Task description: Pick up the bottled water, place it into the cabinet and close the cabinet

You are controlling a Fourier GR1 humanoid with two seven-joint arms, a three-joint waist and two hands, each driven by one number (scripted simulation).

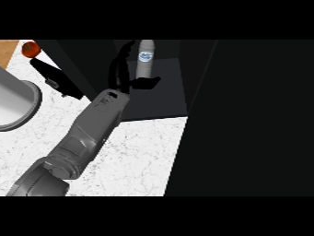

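Currently, one grey forearm (84, 138) is seen rising from the lower left edge of the head view across the white marbled counter (142, 156) toward the dark cabinet (166, 87). Which arm this is cannot be settled from the view alone; by its position at the left it is recorded as the left one. The left hand (122, 76) is black and is observed inside the open cabinet, with its fingers (119, 60) extended upward along the left side of the bottled water (145, 60) and its thumb (146, 83) set out to the right just below the bottle's lower end. The bottle is thus noted between fingers and thumb, upright in the view, grey-white with a round blue-and-white label near its top. Whether the fingers are actually curled round the bottle or merely lie beside it cannot be told against the dark interior. The cabinet is recorded as open, a dark door panel (254, 120) filling the right part of the view. At the left edge a large grey cylindrical vessel (6, 101) is seen on the counter, and a small red round object (30, 49) is noted near the upper left corner. No second hand is visible.
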